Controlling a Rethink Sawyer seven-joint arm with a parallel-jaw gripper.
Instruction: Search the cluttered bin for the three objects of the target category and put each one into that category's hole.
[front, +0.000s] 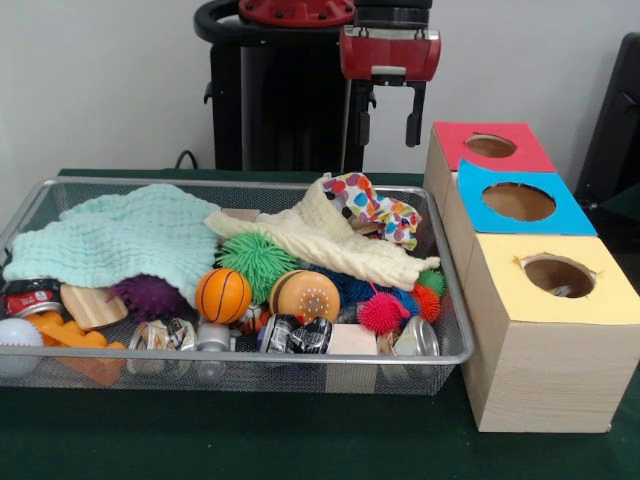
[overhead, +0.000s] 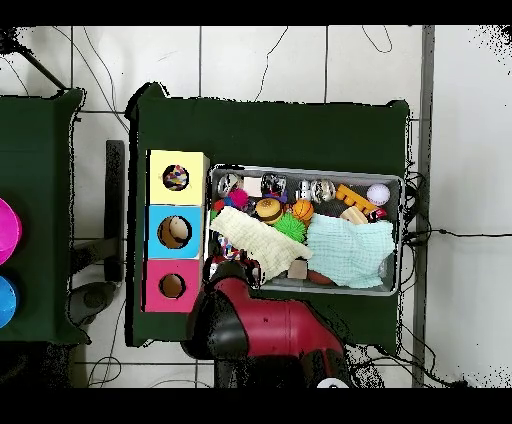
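My gripper (front: 389, 118) hangs open and empty above the far right corner of the wire bin (front: 250, 357), clear of everything in it. The bin holds a mint cloth (front: 120, 240), a cream cloth (front: 320, 240), a spotted fabric piece (front: 378, 207), green (front: 258, 258), purple (front: 148, 295) and pink (front: 382, 312) spiky balls, a small basketball (front: 222, 295), a toy hamburger, several cans and a wooden block (front: 352, 340). To the right stands a wooden box with a red hole (front: 492, 146), a blue hole (front: 518, 202) and a yellow hole (front: 558, 275).
In the overhead view the red arm (overhead: 270, 330) covers the bin's (overhead: 397, 232) lower left corner and hides the gripper. The blue hole (overhead: 173, 232) and yellow hole (overhead: 176, 178) show something inside. A white ball (front: 18, 345) and an orange toy (front: 70, 335) lie at the bin's front left.
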